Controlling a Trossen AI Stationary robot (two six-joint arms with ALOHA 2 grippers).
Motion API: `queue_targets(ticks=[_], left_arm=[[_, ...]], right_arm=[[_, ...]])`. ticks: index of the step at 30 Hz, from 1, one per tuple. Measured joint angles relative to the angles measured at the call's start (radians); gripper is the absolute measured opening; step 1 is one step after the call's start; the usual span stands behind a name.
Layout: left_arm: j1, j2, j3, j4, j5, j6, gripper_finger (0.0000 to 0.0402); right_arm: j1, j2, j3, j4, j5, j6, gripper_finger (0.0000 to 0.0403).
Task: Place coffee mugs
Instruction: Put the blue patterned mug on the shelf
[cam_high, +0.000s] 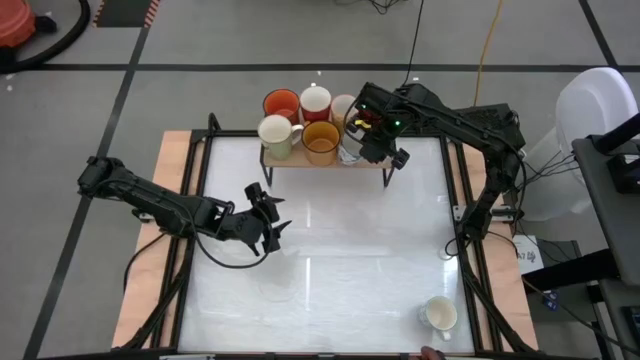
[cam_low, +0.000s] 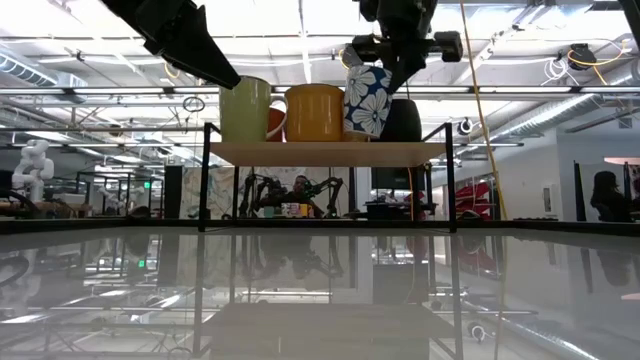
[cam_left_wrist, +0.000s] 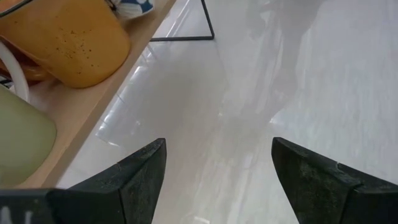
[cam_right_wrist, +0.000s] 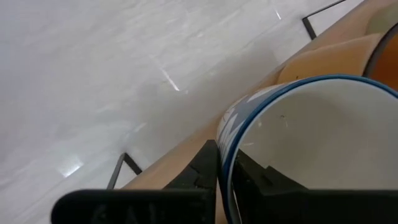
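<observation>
A small wooden shelf (cam_high: 300, 160) stands at the table's far edge. On it are several mugs: orange (cam_high: 281, 102), red (cam_high: 315, 99), cream (cam_high: 275, 130) and amber-yellow (cam_high: 320, 141). My right gripper (cam_high: 362, 140) is over the shelf's right end, shut on a white mug with a blue flower pattern (cam_low: 368, 100). Another white mug (cam_high: 438, 315) stands on the table near its near right corner. My left gripper (cam_high: 266, 221) hangs open above the table, left of the middle, touching nothing. My right gripper (cam_right_wrist: 227, 155) pinches the patterned mug's wall at its blue rim (cam_right_wrist: 231, 163), one finger outside (cam_right_wrist: 205, 163) and one inside (cam_right_wrist: 264, 179), coming from above. The mug sits tilted at the shelf's right end (cam_low: 400, 152), beside the amber-yellow mug (cam_low: 315, 112). Whether its base touches the board I cannot tell.
The shelf has thin black metal legs (cam_low: 206, 180). The shiny white table (cam_high: 330, 250) is bordered by black rails (cam_high: 190, 200) and wooden side strips. Cables hang behind the right arm. People and other arms show in the room beyond the table.
</observation>
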Motion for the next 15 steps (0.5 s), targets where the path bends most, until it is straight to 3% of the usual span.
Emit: queue_targets(ticks=[8, 15], left_arm=[[0.0, 0.0, 0.0, 0.0, 0.002, -0.001, 0.0292], [0.0, 0.0, 0.0, -0.001, 0.002, -0.001, 0.0292]], right_arm=[[0.002, 0.0, -0.045, 0.109, 0.022, 0.002, 0.0017], [0.002, 0.0, -0.046, 0.178, 0.078, 0.04, 0.005]])
